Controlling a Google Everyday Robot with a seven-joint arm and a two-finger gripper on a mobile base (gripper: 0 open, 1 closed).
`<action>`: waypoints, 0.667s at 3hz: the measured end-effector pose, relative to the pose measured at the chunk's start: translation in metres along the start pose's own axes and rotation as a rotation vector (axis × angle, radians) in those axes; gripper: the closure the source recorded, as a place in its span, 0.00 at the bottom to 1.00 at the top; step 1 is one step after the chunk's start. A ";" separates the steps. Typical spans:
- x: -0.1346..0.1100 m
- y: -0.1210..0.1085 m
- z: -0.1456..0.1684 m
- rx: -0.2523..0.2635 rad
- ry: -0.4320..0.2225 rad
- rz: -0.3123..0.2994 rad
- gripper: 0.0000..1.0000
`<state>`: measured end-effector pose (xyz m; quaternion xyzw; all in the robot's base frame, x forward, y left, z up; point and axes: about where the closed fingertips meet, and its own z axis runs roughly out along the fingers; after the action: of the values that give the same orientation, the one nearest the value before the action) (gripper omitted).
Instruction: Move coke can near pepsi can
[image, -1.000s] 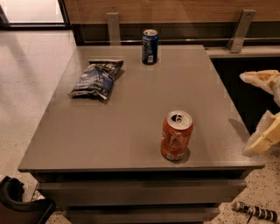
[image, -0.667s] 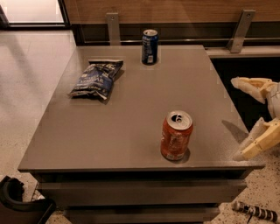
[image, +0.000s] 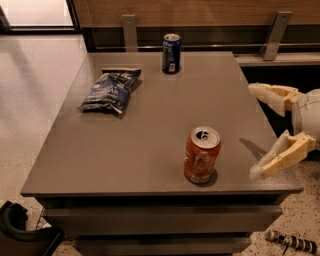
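Hand (image: 253, 131) wide open, empty, near the coke can (image: 201, 155), off to its right.
Coke can upright on the worktop (image: 150, 135); pepsi can (image: 171, 53) well apart behind the coke can, chip bag (image: 111, 90) off to its back-left.

The gripper (image: 254, 131) hangs at the right edge of the scene — its two pale fingers (image: 280, 155) spread wide apart, tips pointing left.

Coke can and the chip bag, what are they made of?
The coke can looks like metal: silver top, glossy red-orange side. The chip bag looks like thin plastic or foil, wrinkled and shiny. The end effector, open, hangs at the right edge of the table.
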<state>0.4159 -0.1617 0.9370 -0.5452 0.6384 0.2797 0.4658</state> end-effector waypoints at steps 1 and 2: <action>0.013 -0.003 0.014 -0.018 -0.049 0.027 0.00; 0.022 -0.005 0.026 -0.036 -0.100 0.044 0.00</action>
<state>0.4286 -0.1502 0.9073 -0.5245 0.6211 0.3284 0.4810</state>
